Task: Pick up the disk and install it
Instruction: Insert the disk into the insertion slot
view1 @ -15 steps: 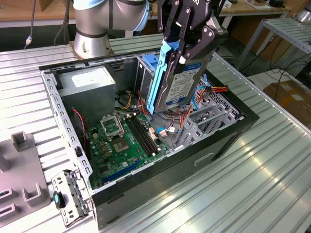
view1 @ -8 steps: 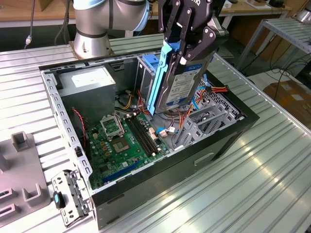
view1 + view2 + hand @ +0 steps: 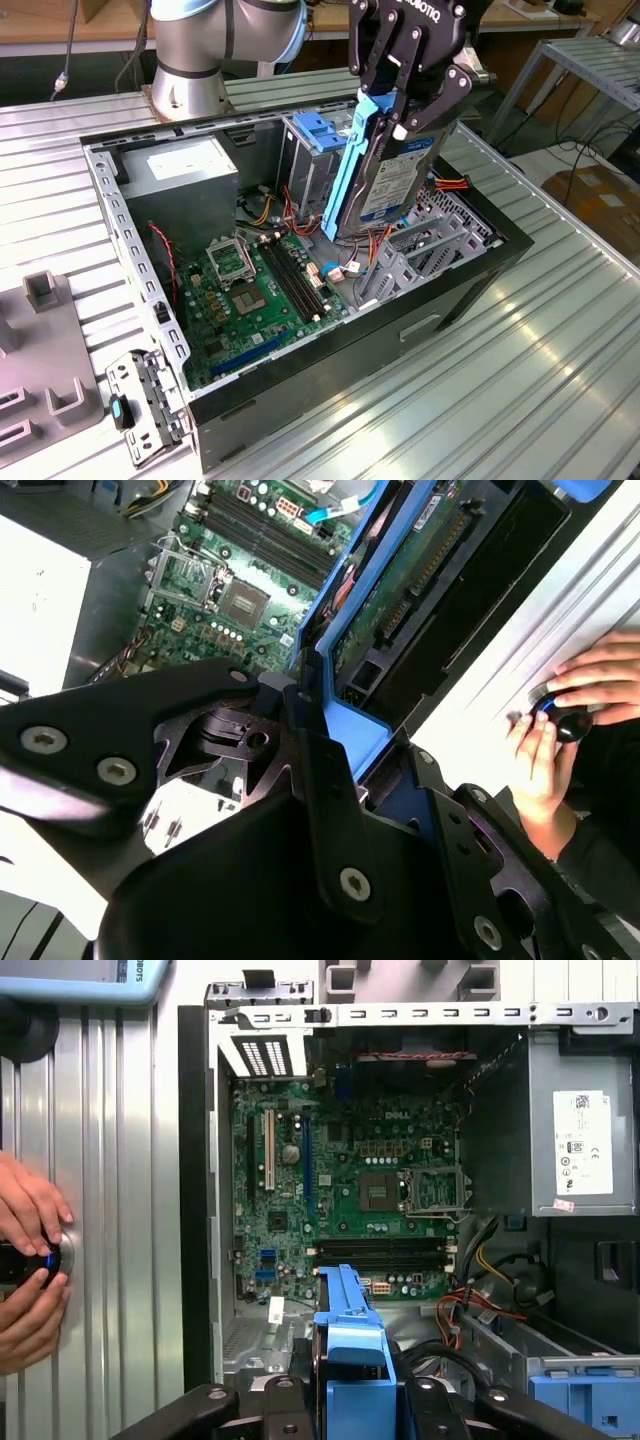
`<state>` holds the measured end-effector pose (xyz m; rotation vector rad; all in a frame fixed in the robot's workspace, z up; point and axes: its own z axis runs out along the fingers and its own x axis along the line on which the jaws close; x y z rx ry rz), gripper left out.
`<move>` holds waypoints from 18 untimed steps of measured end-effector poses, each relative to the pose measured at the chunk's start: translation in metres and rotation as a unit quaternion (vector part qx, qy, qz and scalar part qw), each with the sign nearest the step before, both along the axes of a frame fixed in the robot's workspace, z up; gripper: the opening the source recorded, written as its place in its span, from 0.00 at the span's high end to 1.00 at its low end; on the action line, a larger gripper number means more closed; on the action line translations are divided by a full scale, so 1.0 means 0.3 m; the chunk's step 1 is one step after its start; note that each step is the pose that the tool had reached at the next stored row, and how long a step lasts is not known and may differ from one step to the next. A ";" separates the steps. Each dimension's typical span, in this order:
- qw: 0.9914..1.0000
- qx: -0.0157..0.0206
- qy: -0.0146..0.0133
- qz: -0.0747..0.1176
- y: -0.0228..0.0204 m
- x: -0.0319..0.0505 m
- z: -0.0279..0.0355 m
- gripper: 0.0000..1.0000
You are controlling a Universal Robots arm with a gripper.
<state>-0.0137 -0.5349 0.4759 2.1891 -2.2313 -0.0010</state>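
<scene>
My gripper (image 3: pixel 406 108) is shut on the disk (image 3: pixel 392 178), a flat metal hard drive with a white and blue label and blue plastic side rails. The disk hangs upright on its edge over the open computer case (image 3: pixel 470 262), its lower end just above the cables beside the motherboard (image 3: pixel 245 290). In the second wrist view the disk (image 3: pixel 418 580) shows its green circuit side and blue rail between the black fingers (image 3: pixel 318 780). In the first wrist view the blue rail (image 3: pixel 349 1335) sticks out from the gripper (image 3: pixel 352 1400) above the motherboard (image 3: pixel 340 1190).
A grey power-supply box (image 3: pixel 185 172) fills the case's back corner, and a metal drive cage with a blue top (image 3: pixel 315 140) stands just behind the disk. A person's hands (image 3: pixel 25 1250) hold a small black device on the ribbed table beside the case. Grey fixtures (image 3: pixel 40 340) lie at the exterior view's left.
</scene>
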 end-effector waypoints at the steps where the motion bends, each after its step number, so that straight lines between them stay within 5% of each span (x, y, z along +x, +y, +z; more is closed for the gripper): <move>1: 1.000 0.000 0.000 0.000 -0.024 0.020 -0.008 0.63; 2: 1.000 0.000 0.000 -0.001 -0.043 0.035 -0.015 0.63; 3: 1.000 0.000 0.000 -0.001 -0.047 0.049 -0.018 0.63; 14: 1.000 -0.003 0.000 -0.001 -0.050 0.187 -0.038 0.63; 18: 1.000 -0.003 0.000 -0.001 -0.050 0.192 -0.039 0.63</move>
